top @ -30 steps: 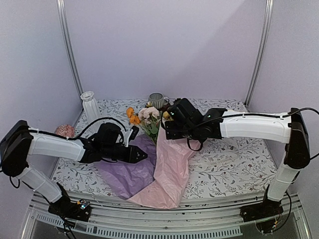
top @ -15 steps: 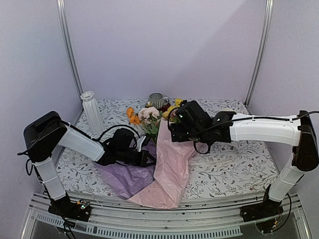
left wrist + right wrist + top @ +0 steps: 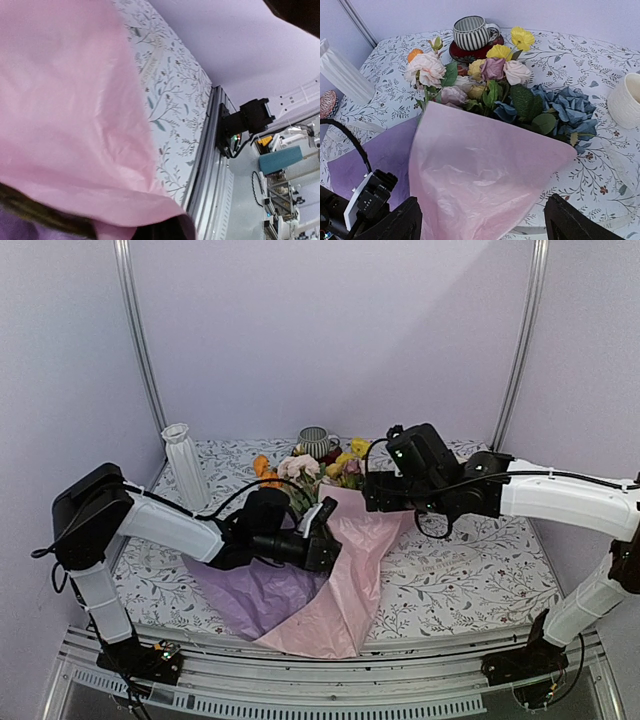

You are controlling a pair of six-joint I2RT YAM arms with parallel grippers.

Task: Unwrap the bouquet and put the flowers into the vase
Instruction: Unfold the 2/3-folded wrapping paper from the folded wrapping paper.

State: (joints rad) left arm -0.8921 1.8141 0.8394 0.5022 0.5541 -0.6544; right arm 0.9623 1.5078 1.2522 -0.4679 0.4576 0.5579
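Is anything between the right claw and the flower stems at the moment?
Yes. The pink paper lies over the stems, directly under the open right claw. Of the flowers, only the heads show, past the paper's far edge.
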